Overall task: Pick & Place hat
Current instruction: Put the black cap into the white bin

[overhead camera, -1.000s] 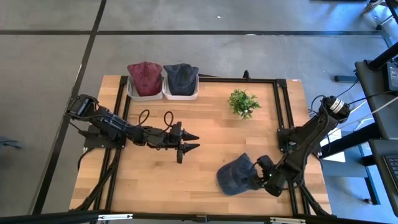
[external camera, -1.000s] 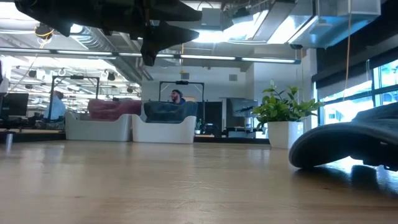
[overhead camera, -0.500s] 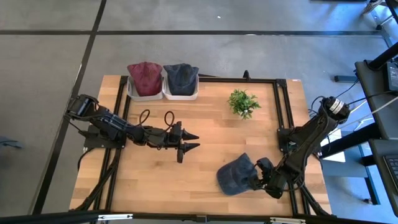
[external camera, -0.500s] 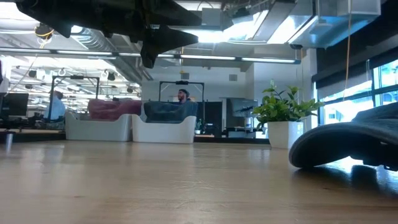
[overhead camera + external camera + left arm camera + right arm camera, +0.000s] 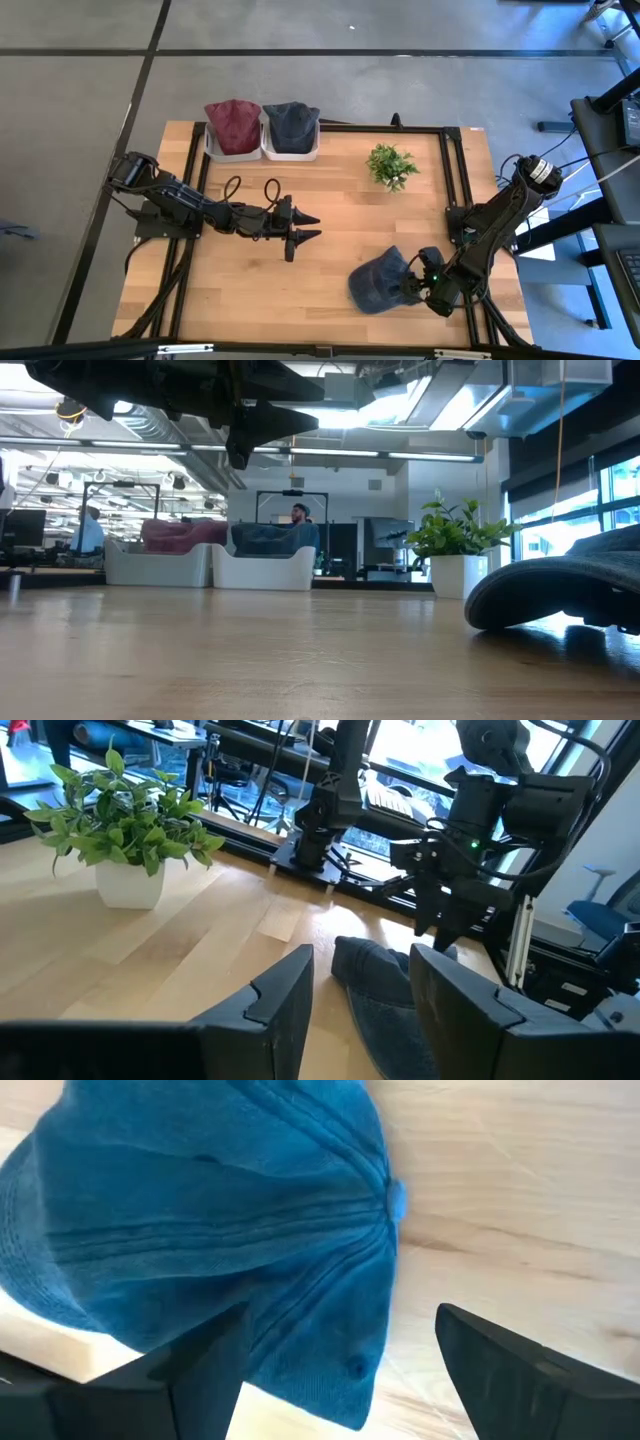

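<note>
A blue hat (image 5: 378, 283) lies on the wooden table near its front right, brim edge and crown resting on the wood; it also shows in the low view (image 5: 560, 585) and in the right wrist view (image 5: 220, 1230). My right gripper (image 5: 414, 282) is open a little above the table on the hat's right side, with its fingers either side of the hat's near part (image 5: 340, 1325). My left gripper (image 5: 318, 226) is open and empty, hovering above the table's middle and pointing toward the hat (image 5: 385, 1005). My right gripper's open fingers (image 5: 205, 1365) hover at the hat's right-hand side. I cannot tell whether they touch the hat.
Two white bins at the far edge hold a red hat (image 5: 233, 125) and a dark blue hat (image 5: 291, 122). A small potted plant (image 5: 391, 165) stands at the far right. Black rails frame the table (image 5: 455, 180). Bare wood lies between the grippers. People show far behind.
</note>
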Tool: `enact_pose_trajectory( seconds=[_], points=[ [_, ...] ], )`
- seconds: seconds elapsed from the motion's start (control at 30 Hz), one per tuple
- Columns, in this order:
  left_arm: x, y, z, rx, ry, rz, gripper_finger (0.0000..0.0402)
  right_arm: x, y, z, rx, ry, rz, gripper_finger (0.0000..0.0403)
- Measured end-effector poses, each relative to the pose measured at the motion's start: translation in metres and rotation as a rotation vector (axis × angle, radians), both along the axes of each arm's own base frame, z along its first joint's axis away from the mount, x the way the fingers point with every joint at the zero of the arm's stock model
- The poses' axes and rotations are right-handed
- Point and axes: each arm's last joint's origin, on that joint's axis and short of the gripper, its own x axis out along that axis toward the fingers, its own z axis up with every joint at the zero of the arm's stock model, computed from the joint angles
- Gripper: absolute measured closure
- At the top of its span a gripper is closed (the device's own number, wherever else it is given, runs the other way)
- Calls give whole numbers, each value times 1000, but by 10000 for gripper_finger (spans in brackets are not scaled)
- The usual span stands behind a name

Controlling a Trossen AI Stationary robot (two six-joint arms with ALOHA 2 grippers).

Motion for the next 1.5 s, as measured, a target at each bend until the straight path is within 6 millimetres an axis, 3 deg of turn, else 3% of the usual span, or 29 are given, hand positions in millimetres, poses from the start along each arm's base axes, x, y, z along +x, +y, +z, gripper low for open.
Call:
enact_pose_trajectory(
  seconds=[0.23,0.67,0.97,1.1,1.5],
  points=[
    [0,0,-1,2,10,0,240,2,2,-5,-10,4,0,89],
    [0,0,-2,-18,18,3,242,14,10,-46,-136,95,23,89],
    [0,0,-2,-21,17,3,242,13,9,-50,-189,131,117,94],
    [0,0,-2,-21,17,3,241,12,8,-51,-200,142,160,126],
    [0,0,-2,-20,17,3,240,9,6,-52,-219,177,169,281]
  ],
)
